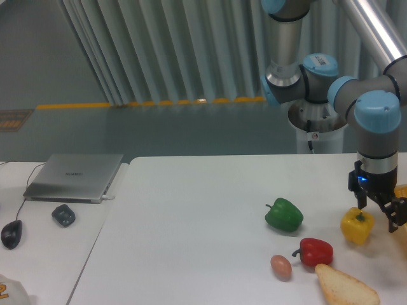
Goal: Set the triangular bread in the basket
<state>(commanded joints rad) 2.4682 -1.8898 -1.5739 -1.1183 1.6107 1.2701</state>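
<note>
Three peppers lie ahead of you: green pepper (283,215), red pepper (315,251), yellow pepper (357,225). Find the triangular bread (345,286) at the table's front edge, touching the red pepper. Gripper (380,211) hangs spread, grasping nothing; the basket (401,191) corner possibly shows beside it
</note>
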